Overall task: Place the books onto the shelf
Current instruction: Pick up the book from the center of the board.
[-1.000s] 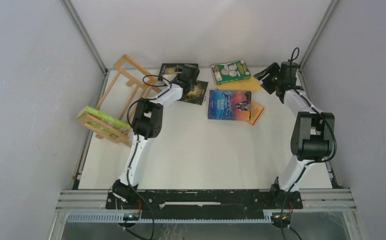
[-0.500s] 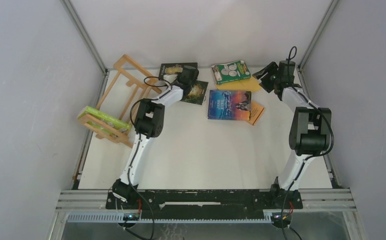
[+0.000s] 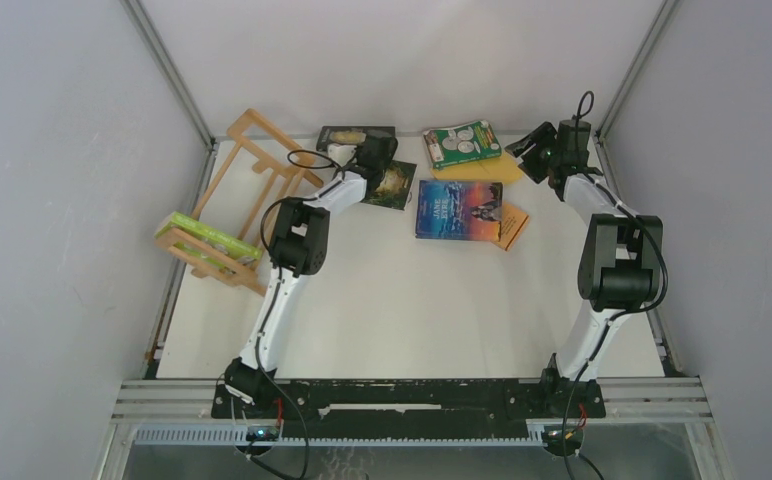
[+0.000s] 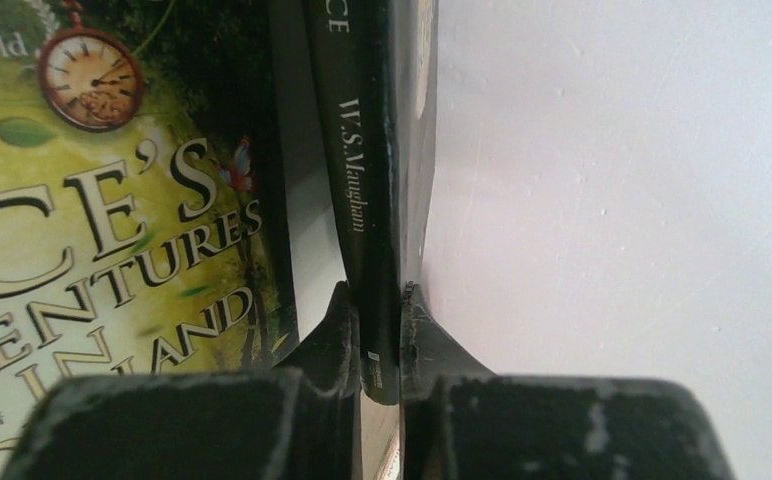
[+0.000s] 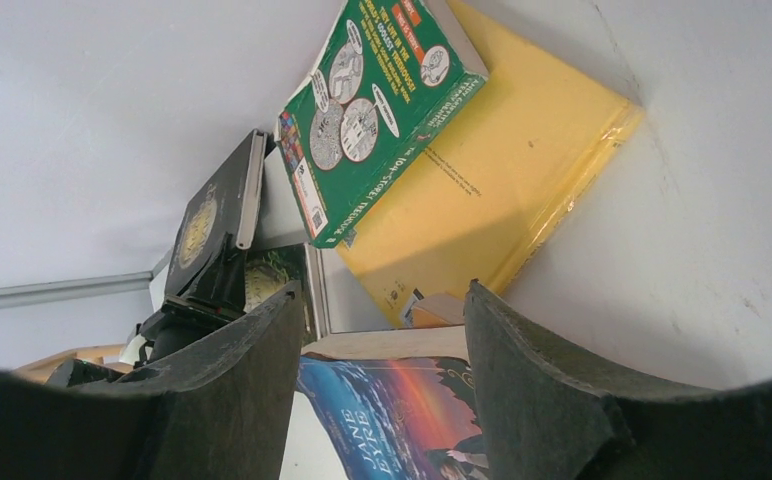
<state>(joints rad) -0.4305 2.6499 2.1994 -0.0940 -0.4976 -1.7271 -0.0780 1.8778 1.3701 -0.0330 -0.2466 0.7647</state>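
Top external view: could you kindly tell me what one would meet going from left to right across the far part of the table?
shelf → black book → green book → right fingers

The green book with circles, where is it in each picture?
Top: green book at the far edge, right of middle.
Left wrist: not in it.
Right wrist: green book upper middle, partly on the yellow book.
Shared landmark: the black book in the left hand, seen in all three.
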